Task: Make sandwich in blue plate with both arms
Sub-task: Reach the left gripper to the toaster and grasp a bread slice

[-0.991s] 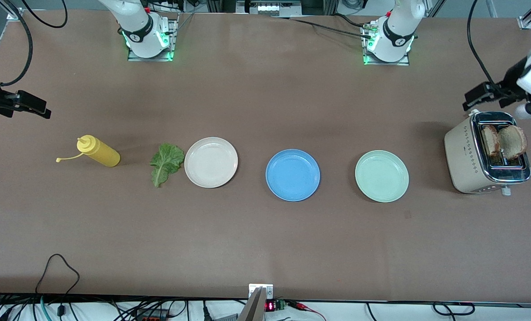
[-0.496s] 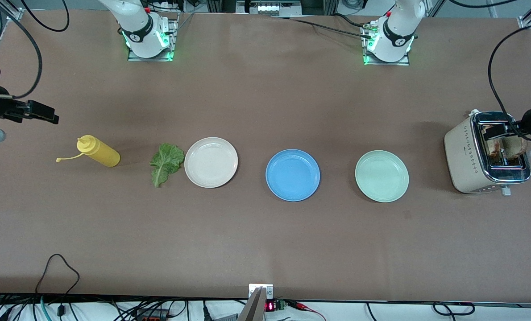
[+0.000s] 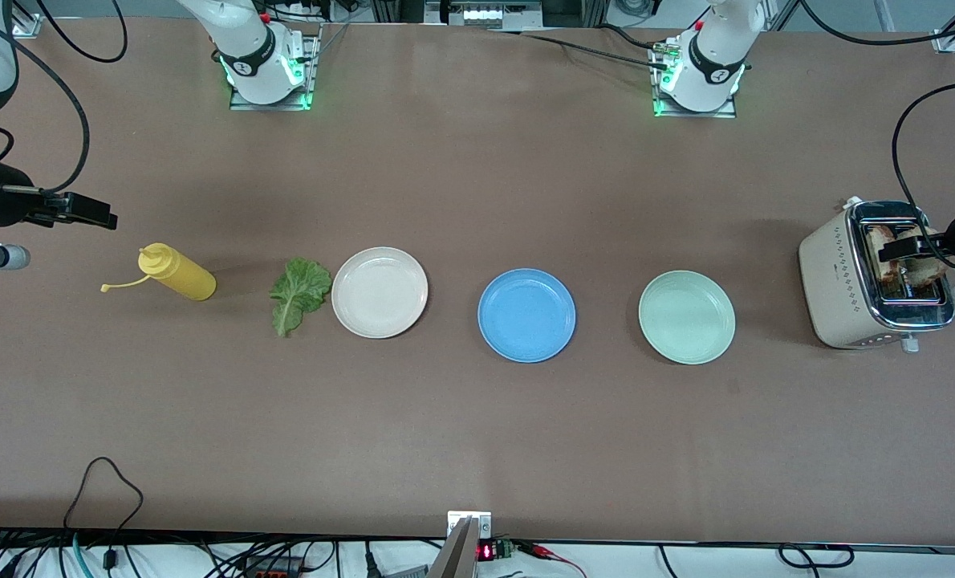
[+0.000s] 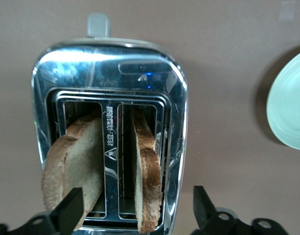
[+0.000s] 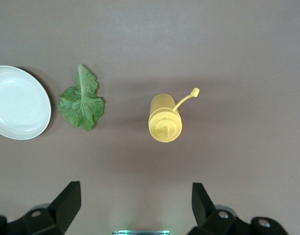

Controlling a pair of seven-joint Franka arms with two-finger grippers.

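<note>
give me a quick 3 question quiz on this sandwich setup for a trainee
1. True or false: the blue plate already holds bread.
2. What is the left gripper over? A) toaster B) lettuce leaf C) mustard bottle
3. Fill in: the toaster holds ___ bread slices.

Key:
1. False, nothing is on it.
2. A; its fingers are open above the slots.
3. Two, one in each slot.

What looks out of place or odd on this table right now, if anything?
Two things. The yellow squeeze bottle stands upright, cap flipped open, at the right arm's end. The lettuce leaf sits on the bare table beside the cream-white plate, not on a plate. I see nothing spilled or damaged.
</note>
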